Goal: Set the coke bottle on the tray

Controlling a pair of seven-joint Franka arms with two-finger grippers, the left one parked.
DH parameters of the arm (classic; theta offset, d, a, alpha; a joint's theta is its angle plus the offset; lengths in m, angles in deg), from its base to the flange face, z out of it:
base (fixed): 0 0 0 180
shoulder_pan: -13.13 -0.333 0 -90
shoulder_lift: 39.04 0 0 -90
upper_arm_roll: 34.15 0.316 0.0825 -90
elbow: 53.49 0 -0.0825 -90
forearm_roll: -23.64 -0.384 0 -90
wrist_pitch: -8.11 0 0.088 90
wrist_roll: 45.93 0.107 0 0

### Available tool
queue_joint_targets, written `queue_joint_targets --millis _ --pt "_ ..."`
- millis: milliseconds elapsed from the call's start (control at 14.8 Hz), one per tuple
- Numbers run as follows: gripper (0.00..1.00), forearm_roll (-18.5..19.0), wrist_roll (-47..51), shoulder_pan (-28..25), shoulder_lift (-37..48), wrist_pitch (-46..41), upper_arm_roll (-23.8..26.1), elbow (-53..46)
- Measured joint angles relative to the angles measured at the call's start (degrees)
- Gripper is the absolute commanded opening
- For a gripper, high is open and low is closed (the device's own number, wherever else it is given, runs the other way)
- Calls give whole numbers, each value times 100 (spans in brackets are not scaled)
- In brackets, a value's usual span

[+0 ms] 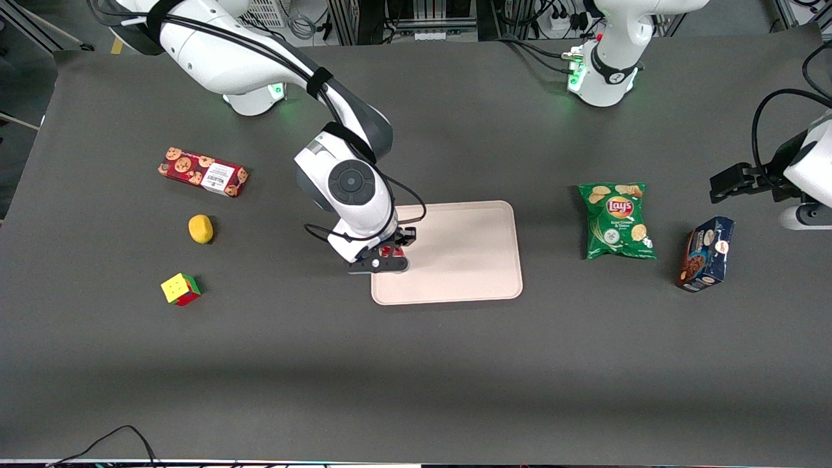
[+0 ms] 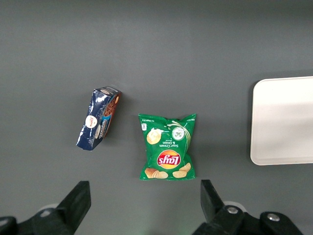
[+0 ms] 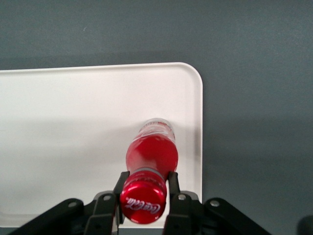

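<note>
The coke bottle (image 3: 151,154) is small and red, with a red cap bearing white lettering and a clear base. It stands upright on the pale beige-pink tray (image 3: 73,122), close to the tray's rim near the middle of a short side. My right gripper (image 3: 146,177) is shut on the bottle, one finger pressed against each side of the neck just under the cap. In the front view the gripper (image 1: 389,255) hangs over the tray (image 1: 468,260) at its end toward the working arm. Only a bit of red bottle (image 1: 388,250) shows between the fingers. The tray's edge also shows in the left wrist view (image 2: 283,122).
A red cookie box (image 1: 203,172), a yellow lemon (image 1: 200,229) and a colour cube (image 1: 181,289) lie toward the working arm's end. A green Lay's bag (image 1: 616,221) and a blue cookie box (image 1: 705,253) lie toward the parked arm's end.
</note>
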Motion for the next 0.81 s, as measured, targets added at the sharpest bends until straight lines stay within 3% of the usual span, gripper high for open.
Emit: queue_joint_targets --millis 68,203,610,814 --pt "43 6 0 1 0 9 0 5" --pt "100 10 0 2 1 23 0 8" --pt "100 12 8 81 111 170 -2 -8" --pt "100 -10 10 479 666 113 11 -33"
